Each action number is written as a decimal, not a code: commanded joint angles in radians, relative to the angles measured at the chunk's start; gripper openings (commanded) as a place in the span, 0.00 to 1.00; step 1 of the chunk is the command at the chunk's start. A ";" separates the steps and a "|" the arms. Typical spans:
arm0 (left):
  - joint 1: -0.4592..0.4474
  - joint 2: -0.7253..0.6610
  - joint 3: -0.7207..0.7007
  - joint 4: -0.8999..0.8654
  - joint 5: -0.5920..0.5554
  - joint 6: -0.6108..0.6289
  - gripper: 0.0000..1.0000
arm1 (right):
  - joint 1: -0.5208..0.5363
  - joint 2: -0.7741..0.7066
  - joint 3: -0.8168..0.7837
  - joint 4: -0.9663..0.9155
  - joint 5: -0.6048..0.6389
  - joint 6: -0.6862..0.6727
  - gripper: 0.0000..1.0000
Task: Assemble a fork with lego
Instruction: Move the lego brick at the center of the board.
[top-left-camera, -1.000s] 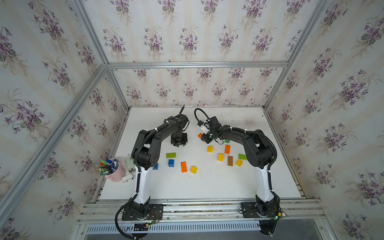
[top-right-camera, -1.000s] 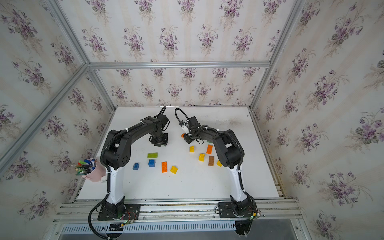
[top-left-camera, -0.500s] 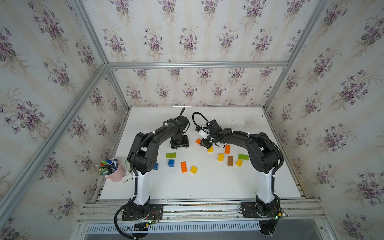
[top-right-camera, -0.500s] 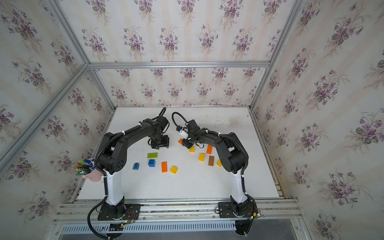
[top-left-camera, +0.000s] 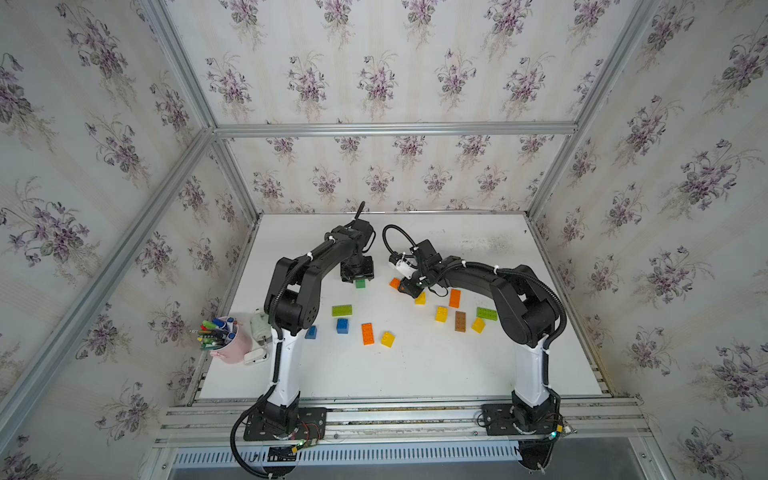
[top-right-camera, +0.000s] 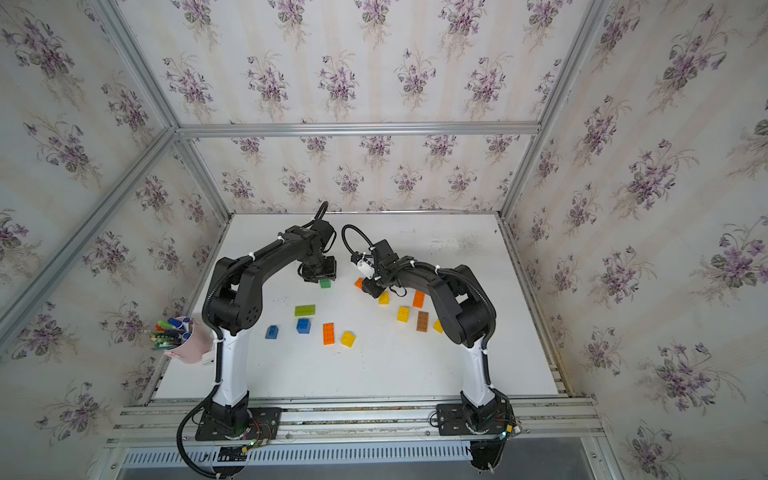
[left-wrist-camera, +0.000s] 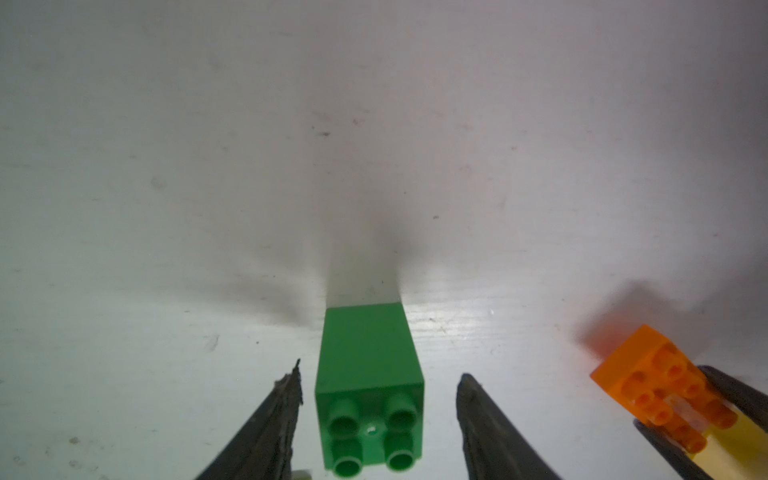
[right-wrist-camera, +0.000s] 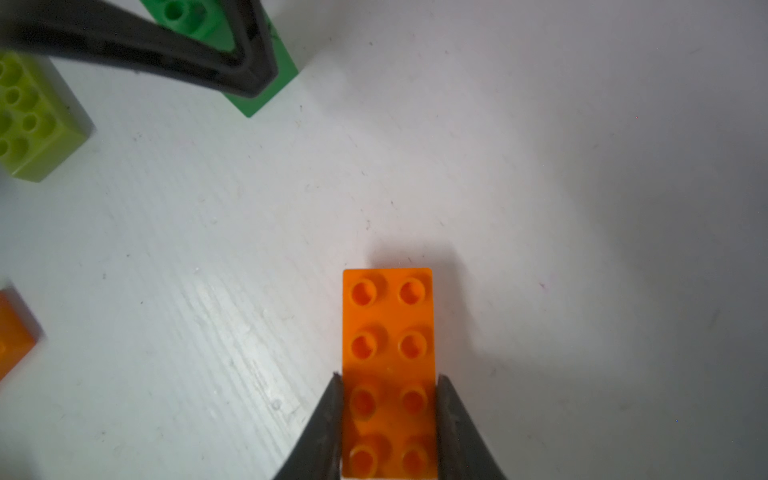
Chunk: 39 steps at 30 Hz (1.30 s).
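Jaws of the left claw (left-wrist-camera: 380, 371) stand apart either side of the green brick (left-wrist-camera: 365, 349), a gap at each face, on the white desk (top-left-camera: 415, 374). The right claw (right-wrist-camera: 388, 378) is clamped on the orange oblong brick (right-wrist-camera: 387, 316). In both top views these lie mid-frame, green left of orange, above the scattered loose bricks (top-left-camera: 367, 333).

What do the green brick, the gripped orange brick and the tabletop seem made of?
The green brick: moulded plastic, satin, with crisp edges and hollow studs. The orange brick: likely the same plastic, slightly glossier. The tabletop: white matte board with fine parallel grain and scuffs; painted wood or laminate, unclear.
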<state>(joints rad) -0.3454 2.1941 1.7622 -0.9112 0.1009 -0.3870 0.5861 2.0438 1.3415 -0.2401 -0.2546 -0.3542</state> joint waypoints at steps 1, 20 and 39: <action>0.000 0.017 0.019 -0.040 0.006 0.017 0.56 | -0.001 0.003 0.000 0.008 -0.008 -0.008 0.31; -0.028 -0.055 -0.063 -0.074 -0.019 -0.043 0.31 | 0.006 -0.048 -0.067 0.033 -0.037 -0.018 0.30; -0.088 -0.128 -0.241 0.037 0.037 -0.107 0.64 | 0.029 -0.086 -0.107 -0.002 -0.031 -0.060 0.36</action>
<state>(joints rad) -0.4343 2.0731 1.5204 -0.8982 0.1249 -0.4873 0.6132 1.9625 1.2274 -0.2214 -0.2817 -0.3920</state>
